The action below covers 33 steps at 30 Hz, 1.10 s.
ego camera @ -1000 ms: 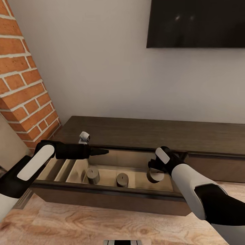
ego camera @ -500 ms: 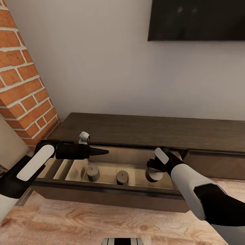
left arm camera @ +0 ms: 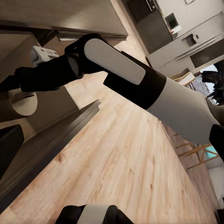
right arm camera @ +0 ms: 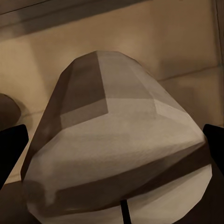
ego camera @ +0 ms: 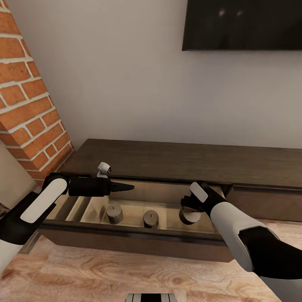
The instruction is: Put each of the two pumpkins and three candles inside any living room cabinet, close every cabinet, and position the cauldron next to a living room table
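Head view, L to R: left gripper hangs wide open and empty over the open drawer of the cabinet. Two candles stand inside. Nothing shifted in the last half sec; right gripper still holds the third candle low in the drawer, so release looks next.

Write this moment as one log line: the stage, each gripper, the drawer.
stage: third candle in drawer | right gripper: around it, grip unclear | left gripper: open, empty, above open drawer | two candles inside
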### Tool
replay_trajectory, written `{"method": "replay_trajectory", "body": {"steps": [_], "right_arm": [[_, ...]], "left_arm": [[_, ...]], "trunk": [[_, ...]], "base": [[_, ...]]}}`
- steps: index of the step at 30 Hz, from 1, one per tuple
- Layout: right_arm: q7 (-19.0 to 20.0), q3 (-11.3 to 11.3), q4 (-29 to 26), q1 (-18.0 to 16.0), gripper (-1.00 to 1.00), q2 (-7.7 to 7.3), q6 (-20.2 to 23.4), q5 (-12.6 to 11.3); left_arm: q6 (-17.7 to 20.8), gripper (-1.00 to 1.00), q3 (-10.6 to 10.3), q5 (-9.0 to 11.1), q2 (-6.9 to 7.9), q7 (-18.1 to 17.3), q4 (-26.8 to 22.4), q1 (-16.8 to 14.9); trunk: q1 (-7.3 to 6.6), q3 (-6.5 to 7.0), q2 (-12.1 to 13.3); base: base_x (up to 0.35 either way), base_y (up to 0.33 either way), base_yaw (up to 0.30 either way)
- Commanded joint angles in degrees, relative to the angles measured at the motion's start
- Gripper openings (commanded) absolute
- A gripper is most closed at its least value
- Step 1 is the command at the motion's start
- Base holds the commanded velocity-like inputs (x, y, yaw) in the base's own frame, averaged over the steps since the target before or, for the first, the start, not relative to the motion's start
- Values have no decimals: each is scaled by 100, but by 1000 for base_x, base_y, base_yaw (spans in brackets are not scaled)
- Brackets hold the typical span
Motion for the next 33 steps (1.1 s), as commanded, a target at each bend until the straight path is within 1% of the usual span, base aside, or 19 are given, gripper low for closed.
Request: {"method": "replay_trajectory", "body": {"steps": [1, 3, 12, 16, 20, 28, 32, 33], "right_arm": [[-48, 44, -7, -3, -100, -3, 15, -62], [-48, 47, -7, -3, -100, -2, 15, -61], [-48, 43, -8, -3, -100, -2, 15, -61], [-48, 48, -11, -3, -100, 0, 11, -60], [-46, 57, -1, -3, -100, 0, -216, -66], [170, 330, 10, -3, -100, -3, -375, -66], [223, 379, 12, -3, -100, 2, -391, -66], [230, 387, 13, -3, -100, 0, -393, -65]], "left_arm": [[5, 100, -7, -22, 4, -36, 2, -6], [5, 100, -7, -22, 4, -36, 2, -6], [5, 100, -7, -22, 2, -36, 2, -6], [5, 100, -7, -22, 4, -36, -3, -6], [5, 100, -7, -22, 5, -36, -6, -6], [5, 100, -7, -22, 5, -36, -7, -6], [5, 100, -7, -22, 3, -36, -7, -6], [5, 100, -7, -22, 2, -36, -7, -6]], "trunk": [[-1, -5, -2], [-1, -5, -2], [22, -204, -14], [22, -204, -14], [22, -204, -14], [22, -204, -14], [32, -293, -19], [32, -293, -19]], "base": [[0, 0, 0], [0, 0, 0], [0, 0, 0], [0, 0, 0], [0, 0, 0], [0, 0, 0], [0, 0, 0], [0, 0, 0]]}}
